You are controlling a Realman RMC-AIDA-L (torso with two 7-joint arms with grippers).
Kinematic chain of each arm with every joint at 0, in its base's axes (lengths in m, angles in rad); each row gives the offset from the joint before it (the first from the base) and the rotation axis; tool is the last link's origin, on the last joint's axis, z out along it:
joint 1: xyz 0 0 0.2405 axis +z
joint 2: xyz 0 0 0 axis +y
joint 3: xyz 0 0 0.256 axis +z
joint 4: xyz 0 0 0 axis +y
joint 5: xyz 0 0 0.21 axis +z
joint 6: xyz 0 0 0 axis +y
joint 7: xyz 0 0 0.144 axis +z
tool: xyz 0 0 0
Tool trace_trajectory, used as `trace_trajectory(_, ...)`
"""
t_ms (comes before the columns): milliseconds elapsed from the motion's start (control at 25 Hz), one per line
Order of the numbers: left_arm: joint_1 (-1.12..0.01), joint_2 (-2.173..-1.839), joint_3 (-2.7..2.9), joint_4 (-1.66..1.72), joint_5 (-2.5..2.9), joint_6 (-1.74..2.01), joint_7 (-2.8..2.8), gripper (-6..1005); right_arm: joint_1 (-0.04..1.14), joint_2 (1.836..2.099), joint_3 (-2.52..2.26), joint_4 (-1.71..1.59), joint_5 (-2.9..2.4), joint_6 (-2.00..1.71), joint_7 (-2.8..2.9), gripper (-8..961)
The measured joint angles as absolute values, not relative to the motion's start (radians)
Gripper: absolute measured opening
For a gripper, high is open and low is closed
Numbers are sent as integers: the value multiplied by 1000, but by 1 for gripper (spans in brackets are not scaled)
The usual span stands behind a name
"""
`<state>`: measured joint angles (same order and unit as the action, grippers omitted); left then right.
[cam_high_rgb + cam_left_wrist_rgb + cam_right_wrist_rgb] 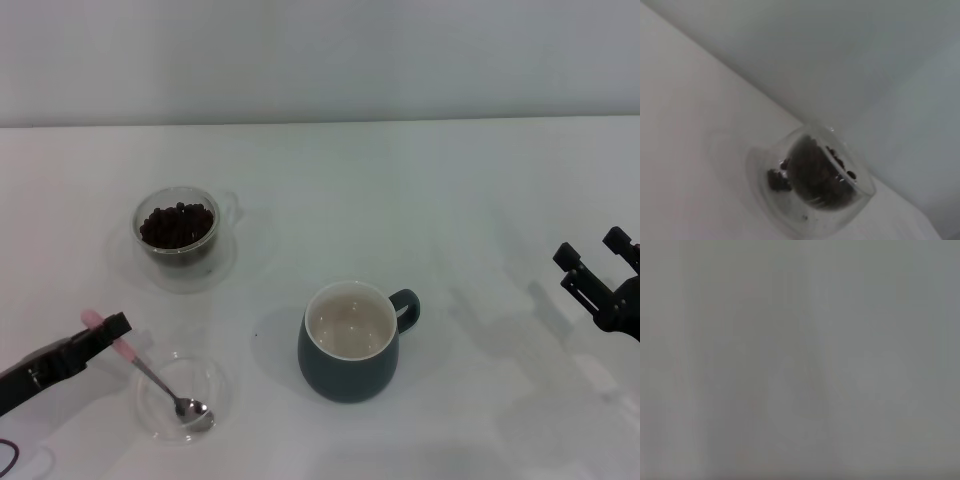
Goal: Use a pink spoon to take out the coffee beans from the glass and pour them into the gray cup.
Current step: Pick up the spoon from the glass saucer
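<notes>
The pink spoon (150, 375) lies slanted, its metal bowl resting in a shallow clear saucer (215, 385) at the front left. My left gripper (108, 328) is shut across its pink handle, whose tip pokes out behind the fingers. The glass (178, 228) stands on a clear saucer at the back left, with coffee beans (177, 223) heaped inside. In the left wrist view the glass (860, 187) and the coffee beans (812, 172) show close up. The gray cup (350, 345), cream inside, stands at the centre front with its handle to the right. My right gripper (592, 250) hovers open at the far right.
A flat clear saucer (222, 268) lies under the glass. The white table (450, 200) runs back to a pale wall. The right wrist view shows only a blurred grey surface.
</notes>
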<state>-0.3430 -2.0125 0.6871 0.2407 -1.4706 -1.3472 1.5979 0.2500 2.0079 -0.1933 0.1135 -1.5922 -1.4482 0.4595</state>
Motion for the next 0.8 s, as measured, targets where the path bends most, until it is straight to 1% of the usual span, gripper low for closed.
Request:
trace_trajectory(200, -330, -2012, 686, 241, -1504, -1396, 1655, 141, 251, 2008, -193, 113, -1592, -1439, 460, 786)
trace_trajectory(800, -327, -2013, 686, 242, -1548, -1477, 1743, 135, 258, 2008, -192, 113, -1592, -1408, 460, 787)
